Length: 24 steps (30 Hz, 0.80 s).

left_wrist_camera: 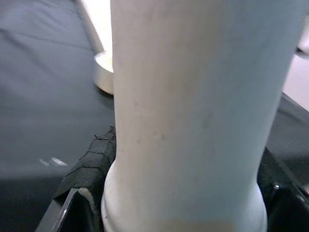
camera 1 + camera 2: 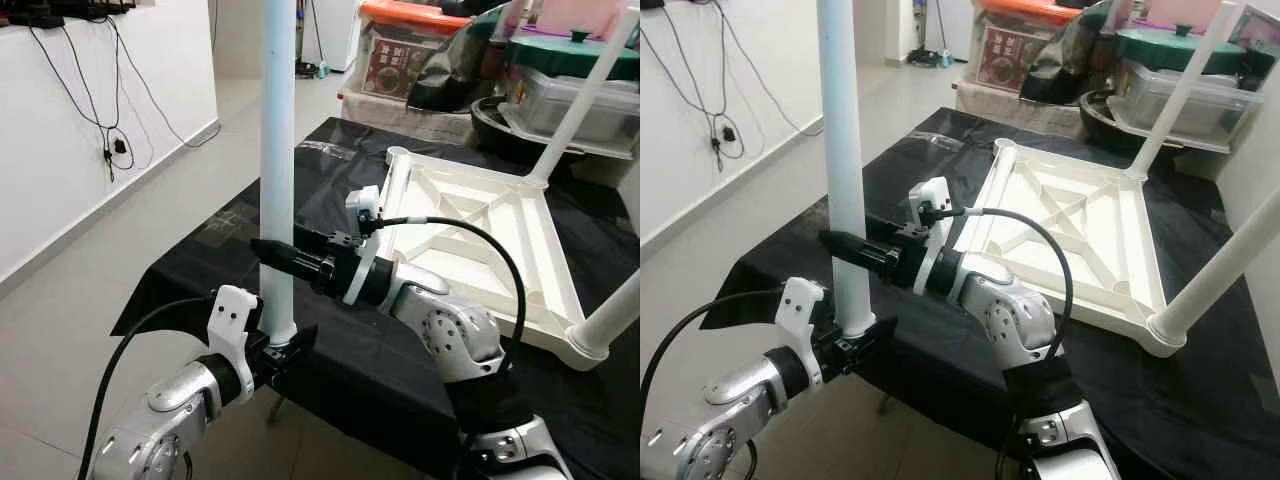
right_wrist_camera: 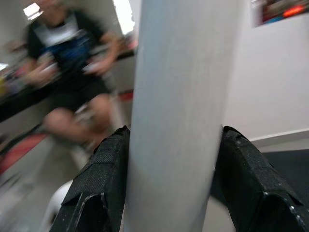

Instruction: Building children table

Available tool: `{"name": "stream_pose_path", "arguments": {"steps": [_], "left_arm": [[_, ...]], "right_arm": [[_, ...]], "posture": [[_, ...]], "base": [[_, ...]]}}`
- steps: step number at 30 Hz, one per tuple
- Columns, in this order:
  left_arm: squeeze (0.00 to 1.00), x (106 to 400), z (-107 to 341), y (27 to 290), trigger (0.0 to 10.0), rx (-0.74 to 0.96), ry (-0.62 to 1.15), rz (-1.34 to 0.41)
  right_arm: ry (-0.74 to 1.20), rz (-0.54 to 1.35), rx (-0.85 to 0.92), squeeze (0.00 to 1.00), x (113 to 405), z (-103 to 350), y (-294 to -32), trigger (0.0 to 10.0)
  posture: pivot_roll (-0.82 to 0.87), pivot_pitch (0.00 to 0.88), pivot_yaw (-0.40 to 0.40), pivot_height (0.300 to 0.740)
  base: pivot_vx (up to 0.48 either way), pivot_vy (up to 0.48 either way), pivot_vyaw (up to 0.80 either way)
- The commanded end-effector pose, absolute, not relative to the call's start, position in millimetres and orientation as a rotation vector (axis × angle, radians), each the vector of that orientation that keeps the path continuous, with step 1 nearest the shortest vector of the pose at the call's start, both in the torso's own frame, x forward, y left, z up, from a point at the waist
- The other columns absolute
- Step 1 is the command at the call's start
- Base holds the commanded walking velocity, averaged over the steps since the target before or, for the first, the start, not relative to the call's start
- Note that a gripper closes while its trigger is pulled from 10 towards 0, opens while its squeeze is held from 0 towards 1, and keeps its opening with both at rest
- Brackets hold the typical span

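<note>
Looking down, we see the worktop, draped in black cloth, carrying the white tabletop upside down, its ribbed underside facing up. Two legs already stand in its corners: the far leg and the near leg, both leaning up and to the right. Behind the worktop sit storage boxes and a lidded container; cables hang on the wall to the left.

At the worktop's near left edge we hold the loose leg upright, its long axis vertical, its top out of view and its flanged end pointing down, clear of the tabletop. Our right hand grips it from the right, a black finger on either side of the tube. Our left hand is clamped around the flanged bottom end, just below. A blurred seated person shows in the right wrist view.
</note>
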<state>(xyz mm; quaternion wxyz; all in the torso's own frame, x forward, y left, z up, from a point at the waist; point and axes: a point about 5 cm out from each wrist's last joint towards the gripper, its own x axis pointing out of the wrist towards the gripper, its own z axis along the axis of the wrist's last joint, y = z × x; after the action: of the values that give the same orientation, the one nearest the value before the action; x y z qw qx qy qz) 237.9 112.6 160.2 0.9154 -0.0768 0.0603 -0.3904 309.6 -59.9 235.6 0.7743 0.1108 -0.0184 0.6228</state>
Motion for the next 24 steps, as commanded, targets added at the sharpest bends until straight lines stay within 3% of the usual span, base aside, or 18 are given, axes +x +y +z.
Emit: {"name": "stream_pose_path", "arguments": {"steps": [1, 24], "left_arm": [[0.0, 230.4, 161.8, 107.9, 10.0, -0.173, 0.136, -0.876], [0.0, 210.7, 149.8, 112.7, 10.0, -0.178, 0.266, -1.003]], "right_arm": [[-0.021, 1.411, 0.23, 0.0, 306.2, 235.7, -58.1, 10.0], [0.104, 1.634, 0.141, 0.0, 284.5, 219.7, -51.7, 10.0]], "posture": [[0.22, 0.03, -0.098, 0.74], [0.21, 0.021, -0.092, 0.74]], "base": [[0.0, 0.0, 0.0], [0.0, 0.0, 0.0]]}}
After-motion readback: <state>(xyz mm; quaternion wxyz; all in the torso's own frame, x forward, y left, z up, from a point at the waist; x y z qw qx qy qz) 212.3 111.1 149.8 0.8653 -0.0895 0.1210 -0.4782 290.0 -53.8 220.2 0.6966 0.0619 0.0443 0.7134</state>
